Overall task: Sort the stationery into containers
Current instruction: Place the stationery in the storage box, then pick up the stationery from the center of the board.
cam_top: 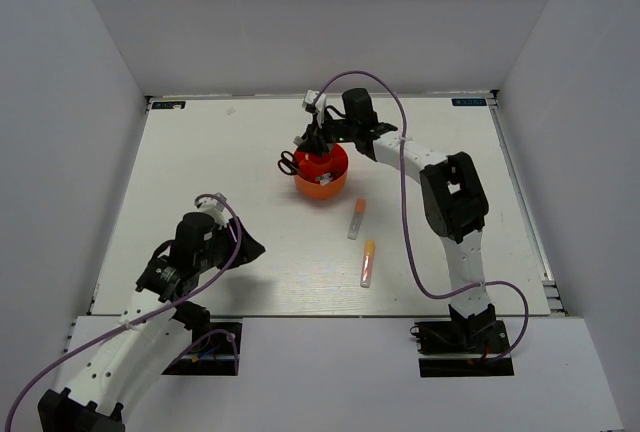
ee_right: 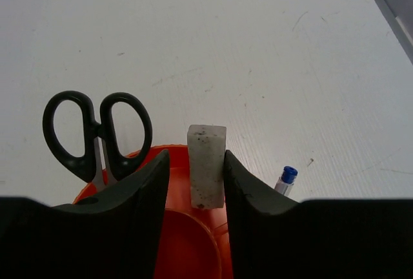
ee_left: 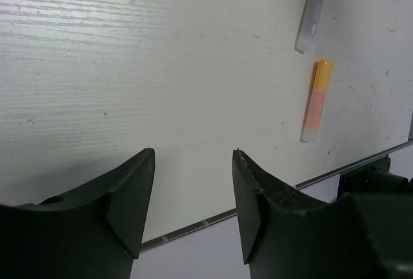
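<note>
Right tool (ee_right: 195,156) hangs over the orange organiser (ee_right: 187,240), jaws parted around a white eraser (ee_right: 206,163) that stands upright between them; a gap shows on the eraser's left side, so it is released. Black scissors (ee_right: 98,130) stand in the organiser at left, and a blue pen (ee_right: 288,175) pokes up at right. Left tool (ee_left: 193,156) is released above bare tabletop (ee_left: 129,66). An orange-and-grey marker and a yellow-and-pink marker lie at upper right of its view.
</note>
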